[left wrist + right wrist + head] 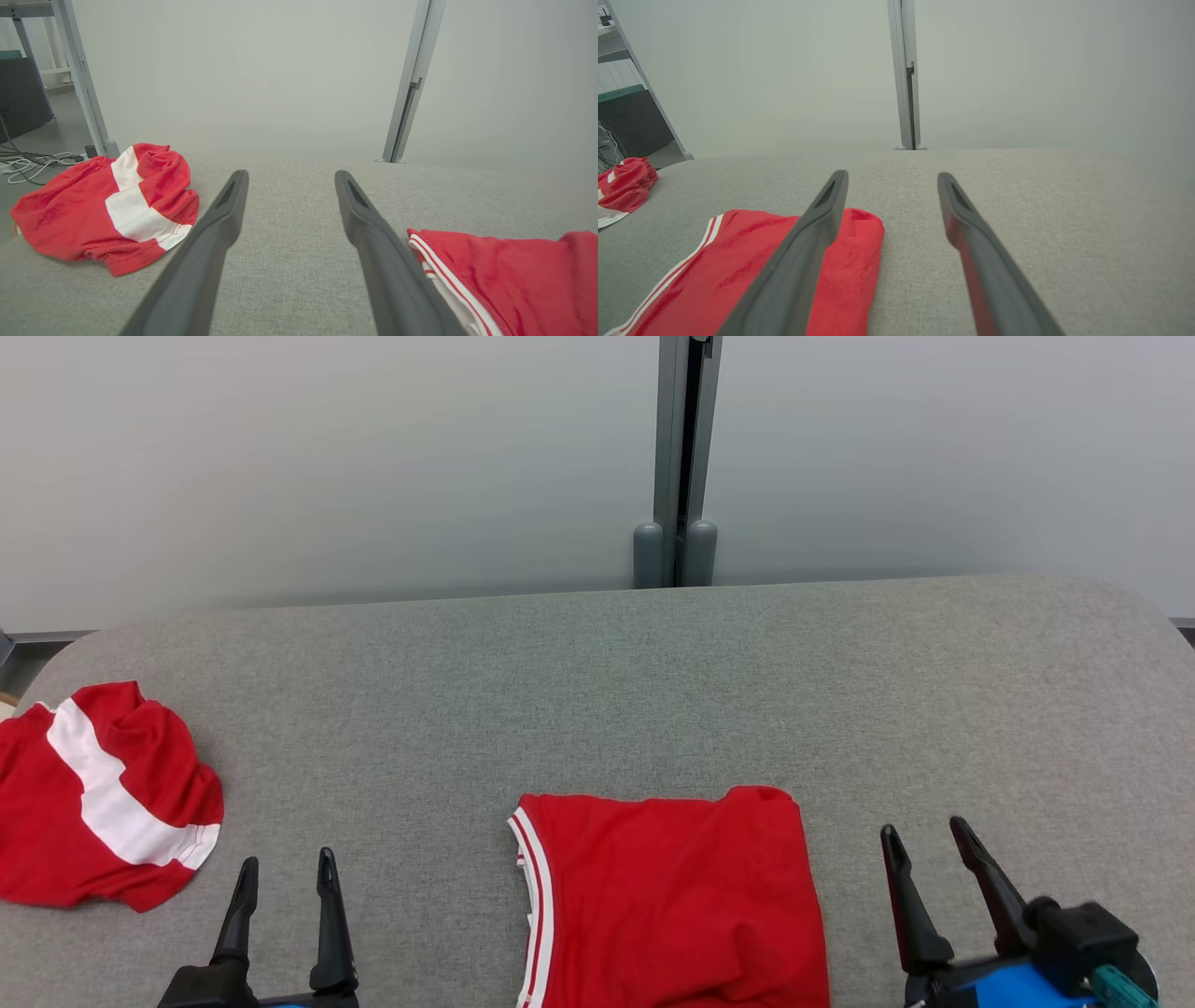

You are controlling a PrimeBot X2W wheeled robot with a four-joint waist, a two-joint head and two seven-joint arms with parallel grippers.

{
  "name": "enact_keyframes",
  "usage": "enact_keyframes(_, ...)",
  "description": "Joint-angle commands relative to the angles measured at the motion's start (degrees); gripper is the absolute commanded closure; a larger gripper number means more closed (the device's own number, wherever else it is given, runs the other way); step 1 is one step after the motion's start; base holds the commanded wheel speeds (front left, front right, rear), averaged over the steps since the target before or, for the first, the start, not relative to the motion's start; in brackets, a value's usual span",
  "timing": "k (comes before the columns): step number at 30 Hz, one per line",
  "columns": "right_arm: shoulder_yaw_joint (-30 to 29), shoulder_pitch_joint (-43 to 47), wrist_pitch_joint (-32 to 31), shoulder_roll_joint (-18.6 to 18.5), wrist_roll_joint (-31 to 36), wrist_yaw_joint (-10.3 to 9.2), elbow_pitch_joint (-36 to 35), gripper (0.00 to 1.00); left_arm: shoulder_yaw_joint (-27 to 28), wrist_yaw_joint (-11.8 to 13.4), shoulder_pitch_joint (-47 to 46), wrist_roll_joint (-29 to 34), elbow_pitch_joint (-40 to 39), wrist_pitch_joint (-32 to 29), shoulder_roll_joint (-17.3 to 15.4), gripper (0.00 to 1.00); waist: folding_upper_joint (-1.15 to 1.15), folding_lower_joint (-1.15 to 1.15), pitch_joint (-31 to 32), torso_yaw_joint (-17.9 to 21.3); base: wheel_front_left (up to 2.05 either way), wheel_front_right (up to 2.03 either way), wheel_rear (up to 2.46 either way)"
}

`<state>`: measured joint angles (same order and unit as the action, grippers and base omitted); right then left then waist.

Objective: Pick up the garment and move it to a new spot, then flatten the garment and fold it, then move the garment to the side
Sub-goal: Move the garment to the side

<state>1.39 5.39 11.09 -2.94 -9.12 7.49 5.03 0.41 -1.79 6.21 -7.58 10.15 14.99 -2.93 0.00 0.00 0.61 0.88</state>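
A red garment (672, 901) with white striped trim lies folded flat at the table's near edge, between my two grippers; it also shows as the red garment (514, 275) at the left wrist view's lower right and the red garment (752, 275) at the right wrist view's lower left. My left gripper (287, 866) stands open to its left, above bare cloth, empty. My right gripper (924, 835) stands open to its right, also empty. Open fingers frame bare table in the left wrist view, and the folded garment's right edge and bare table in the right wrist view.
A second red garment with a broad white band (98, 798) lies crumpled at the table's far left edge, also seen as a crumpled red heap (112, 205). The grey fabric table (653, 691) runs back to a pale wall with a grey post (681, 457). Cables lie on the floor (28, 163).
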Motion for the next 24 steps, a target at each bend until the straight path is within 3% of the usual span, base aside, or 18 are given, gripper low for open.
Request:
enact_keyframes(1, 0.5, -2.1, -0.1, 0.0, 0.5, 0.01, 0.2, 0.00, -0.2, 0.4, 0.0, 0.1, -0.5, 0.3, 0.0, 0.00, 0.00, 0.00, -0.1, 0.1, 0.00, 0.00, 0.00)
enact_keyframes(13, 3.0, -12.7, -6.7, -0.4, 0.5, 0.01, 10.3, 0.00, -1.5, 0.4, -1.7, 0.0, -0.6, 0.3, 0.0, 0.00, 0.00, 0.00, -1.8, -1.6, 0.00, 0.00, 0.00)
enact_keyframes(24, 4.8, -15.6, -4.3, -0.5, -0.6, 0.01, 24.8, 0.00, -2.3, 1.0, -3.5, -0.5, -1.0, 0.3, 0.0, 0.00, 0.00, 0.00, -5.2, -3.5, 0.00, 0.00, 0.00)
